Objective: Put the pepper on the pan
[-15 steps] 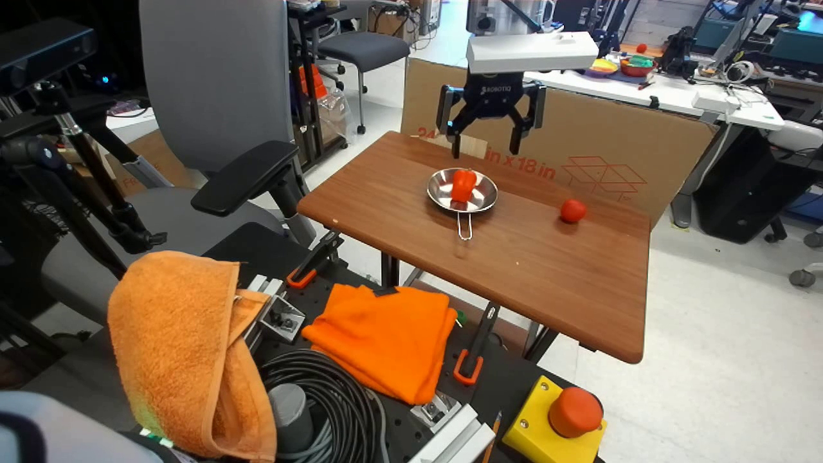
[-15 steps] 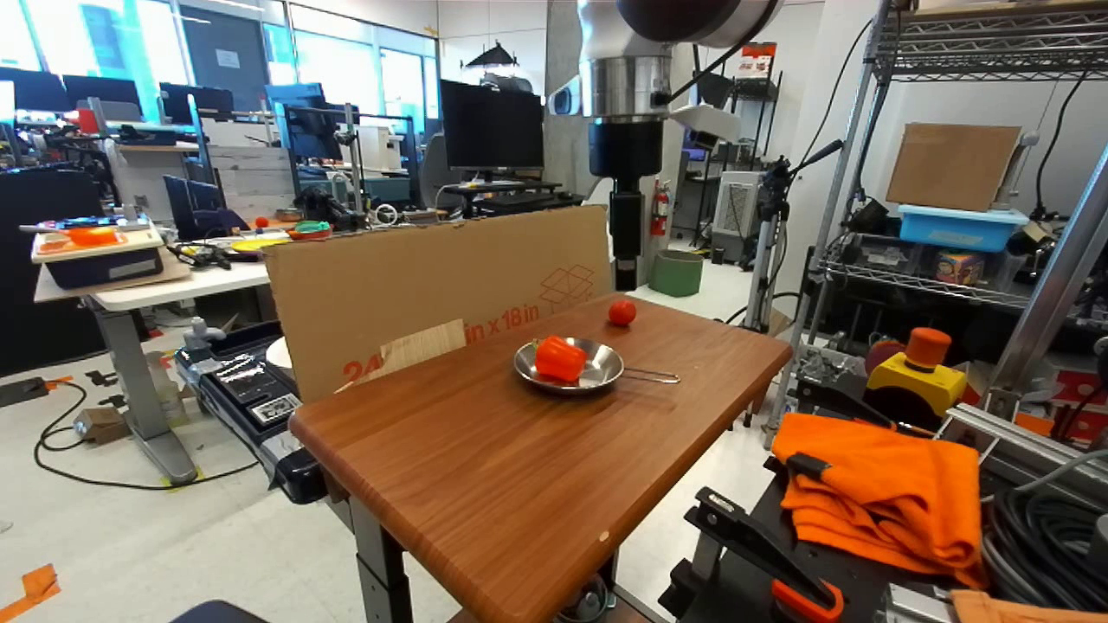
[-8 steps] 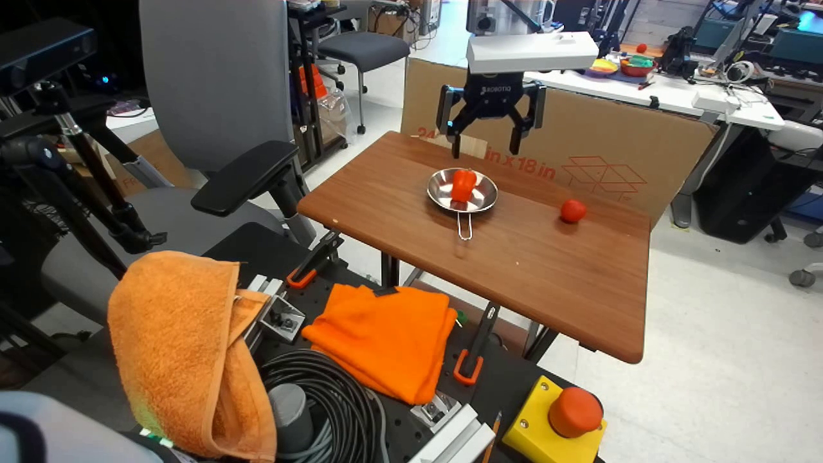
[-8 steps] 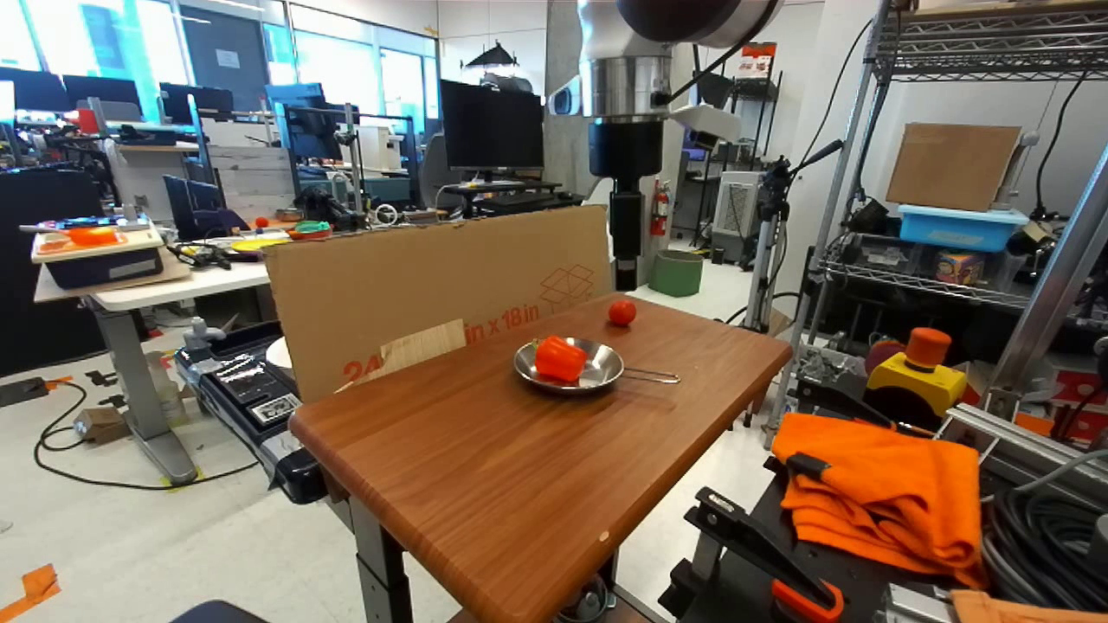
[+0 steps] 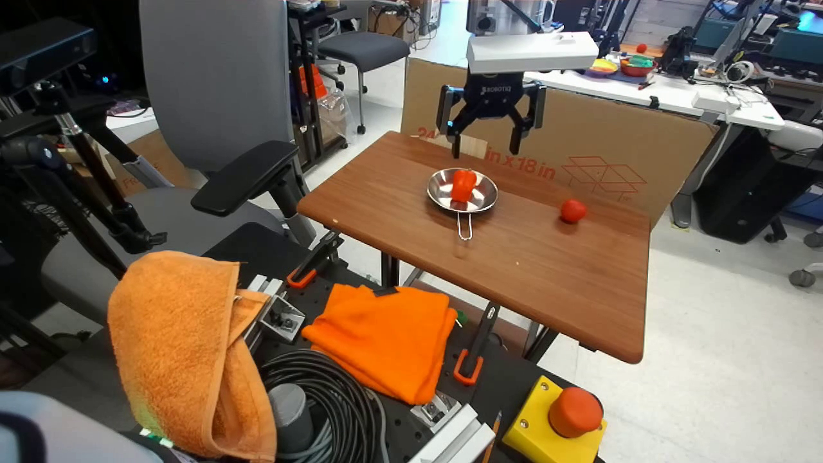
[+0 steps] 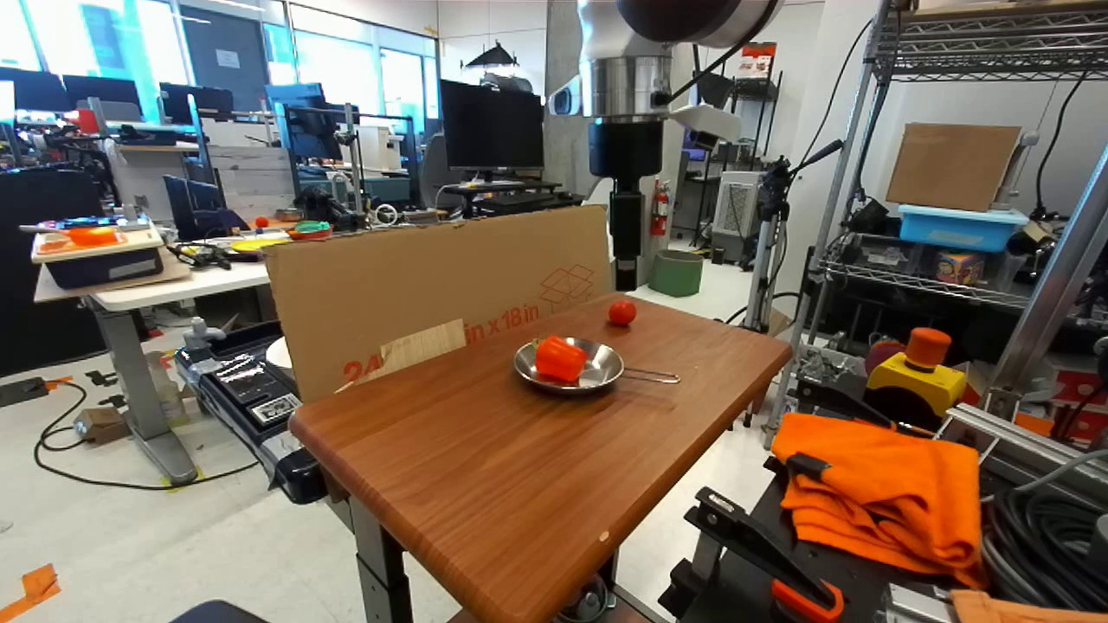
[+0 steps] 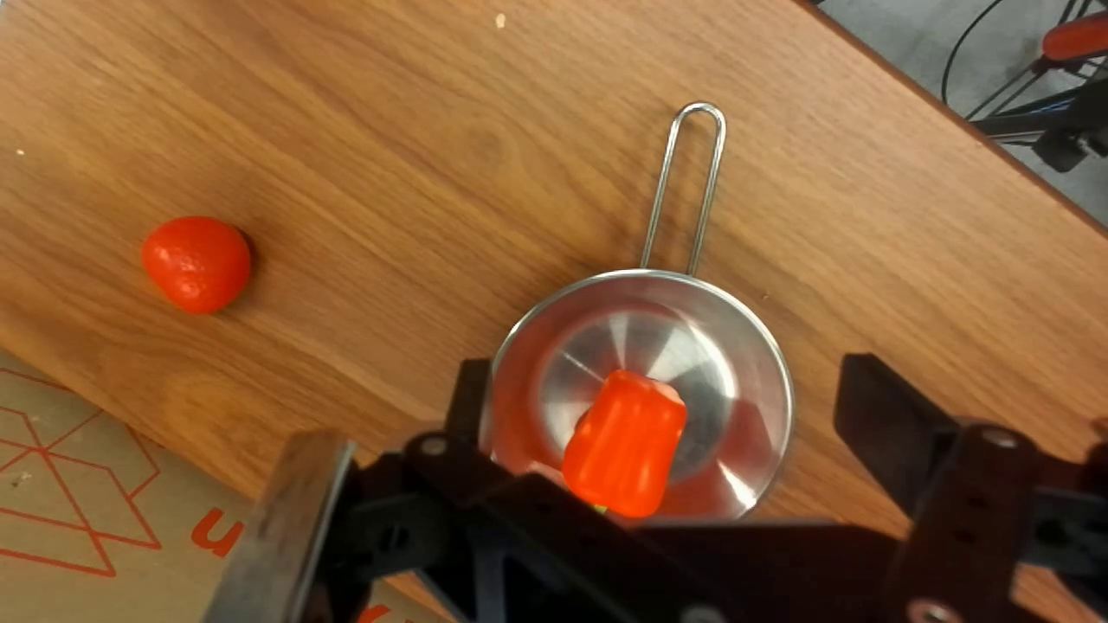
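Note:
The orange-red pepper (image 5: 463, 186) lies on its side in the bowl of the shiny silver pan (image 5: 485, 195). The pepper (image 6: 561, 359) and the pan (image 6: 604, 365) also show in an exterior view. In the wrist view the pepper (image 7: 628, 446) rests toward the lower part of the pan (image 7: 736, 363), whose wire handle points up the picture. My gripper (image 5: 486, 150) is open and empty, well above the table and apart from pepper and pan. In the wrist view the gripper (image 7: 668, 385) shows its fingers spread wide; its body hides the pan's lower edge.
A round red piece (image 5: 572, 211) sits on the brown wooden table (image 5: 546, 276), apart from the pan. A tall cardboard sheet (image 5: 617, 141) stands along one table edge. A black bench with clamps, an orange cloth (image 5: 386, 337) and a yellow stop-button box (image 5: 537, 427) adjoins the opposite edge.

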